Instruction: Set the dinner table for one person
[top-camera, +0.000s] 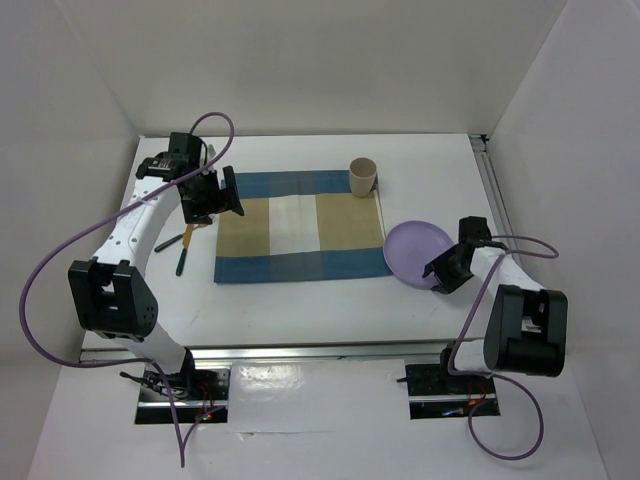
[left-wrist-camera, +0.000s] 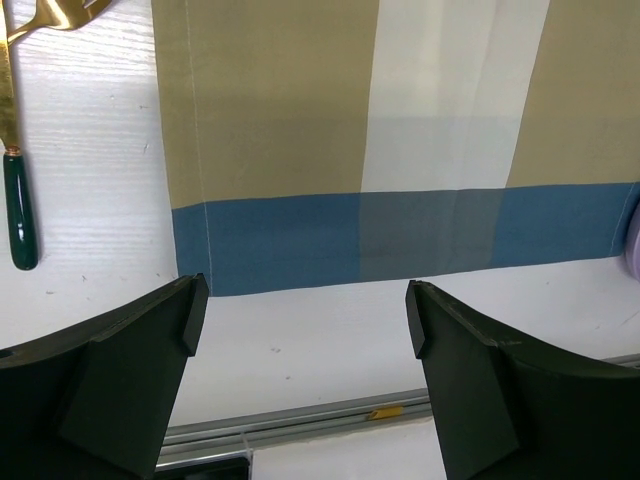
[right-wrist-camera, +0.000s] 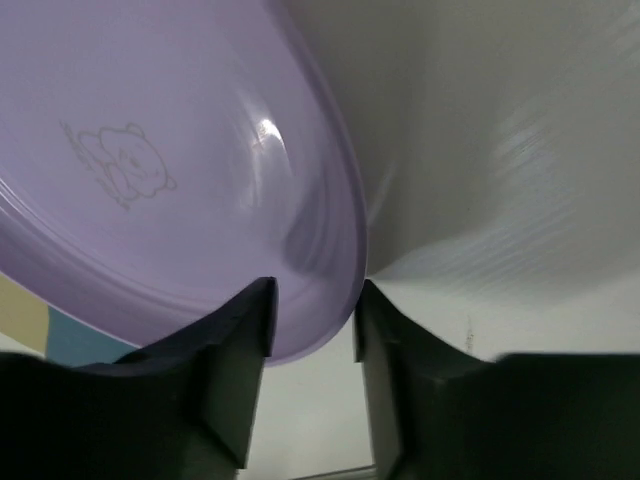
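1. Step in hand, by my read: picking up the purple plate (right-wrist-camera: 180, 150) to bring it onto the striped placemat (top-camera: 300, 225).
2. The right gripper (right-wrist-camera: 315, 300) straddled the plate's near-right rim, one finger inside the dish and one outside. The jaws stood narrow around the rim. I couldn't tell whether the pinch was firm.
3. The left gripper (left-wrist-camera: 305, 295) hung wide open over the placemat's left side, holding nothing.
4. The dinner table (top-camera: 300, 310) was the white top under everything. The placemat lay mid-table and the plate sat just off its right edge.
5. The tan cup (top-camera: 362, 178) stood at the mat's far right corner. A green-handled gold utensil (left-wrist-camera: 18, 220) lay on the table left of the mat.
6. The next move calls for a confirmed clamp, a lift that keeps the plate level, then a carry left to the mat's centre. The thin rim could slip out.
7. Markings: a faint bear outline (right-wrist-camera: 125, 160) was stamped in the plate. I could read no brand or text.
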